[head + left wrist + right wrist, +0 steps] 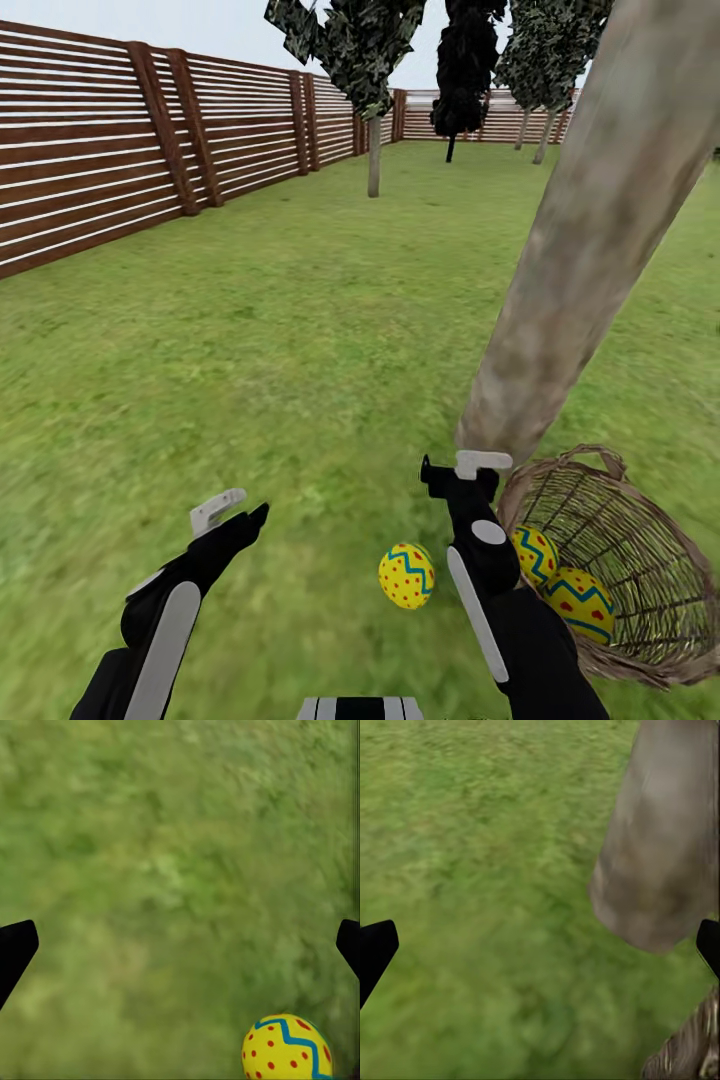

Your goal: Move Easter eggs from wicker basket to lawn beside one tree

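eggs (407, 576) yellow, blue zigzags, red dots | basket (640, 560) brown | trunk (590, 230) grey-brown

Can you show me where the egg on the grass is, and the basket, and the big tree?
Egg on the grass (406, 576): head view, middle of its shell.
Basket (640, 560): head view, inside of its woven wall.
Tree (590, 230): head view, middle of its bare trunk.
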{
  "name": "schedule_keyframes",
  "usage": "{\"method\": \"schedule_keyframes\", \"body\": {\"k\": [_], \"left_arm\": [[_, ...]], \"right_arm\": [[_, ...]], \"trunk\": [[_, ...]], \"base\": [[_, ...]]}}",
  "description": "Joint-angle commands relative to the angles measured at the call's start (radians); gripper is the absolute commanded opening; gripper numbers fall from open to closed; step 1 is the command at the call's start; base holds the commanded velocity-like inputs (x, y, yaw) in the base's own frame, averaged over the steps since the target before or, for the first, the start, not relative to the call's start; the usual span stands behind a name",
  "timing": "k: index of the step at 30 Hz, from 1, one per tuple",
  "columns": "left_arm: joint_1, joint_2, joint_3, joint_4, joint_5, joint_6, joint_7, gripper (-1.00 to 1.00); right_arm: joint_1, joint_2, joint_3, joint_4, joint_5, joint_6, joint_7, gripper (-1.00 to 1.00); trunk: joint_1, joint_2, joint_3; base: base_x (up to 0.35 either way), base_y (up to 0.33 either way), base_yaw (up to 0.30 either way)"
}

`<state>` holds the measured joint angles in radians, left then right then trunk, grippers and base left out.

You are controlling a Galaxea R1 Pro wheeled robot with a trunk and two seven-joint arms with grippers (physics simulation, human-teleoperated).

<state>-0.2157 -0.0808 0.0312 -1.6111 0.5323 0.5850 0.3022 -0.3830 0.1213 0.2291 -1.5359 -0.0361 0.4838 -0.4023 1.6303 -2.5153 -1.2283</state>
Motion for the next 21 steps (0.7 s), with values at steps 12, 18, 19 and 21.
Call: {"method": "schedule_keyframes", "body": {"k": [12,18,19,21], "left_arm": [[0.000,-0.001,0.001,0.000,0.009,0.004,0.008,1.00],[0.000,-0.001,0.001,0.000,0.008,0.004,0.008,1.00],[0.000,-0.001,0.001,0.000,0.008,0.004,0.008,1.00],[0.000,-0.001,0.001,0.000,0.008,0.004,0.008,1.00]], "right_arm": [[0.000,0.000,0.001,-0.004,-0.002,0.004,-0.007,1.00],[0.000,0.000,0.001,-0.004,-0.002,0.004,-0.008,1.00],[0.000,0.000,0.001,-0.004,-0.002,0.004,-0.008,1.00],[0.000,0.000,0.000,-0.004,-0.002,0.004,-0.009,1.00]], "trunk": [[0.000,0.000,0.009],[0.000,0.000,0.014],[0.000,0.000,0.014],[0.000,0.000,0.016]], "base": [[0.000,0.000,-0.230],[0.000,0.000,-0.232],[0.000,0.000,-0.232],[0.000,0.000,-0.232]]}}
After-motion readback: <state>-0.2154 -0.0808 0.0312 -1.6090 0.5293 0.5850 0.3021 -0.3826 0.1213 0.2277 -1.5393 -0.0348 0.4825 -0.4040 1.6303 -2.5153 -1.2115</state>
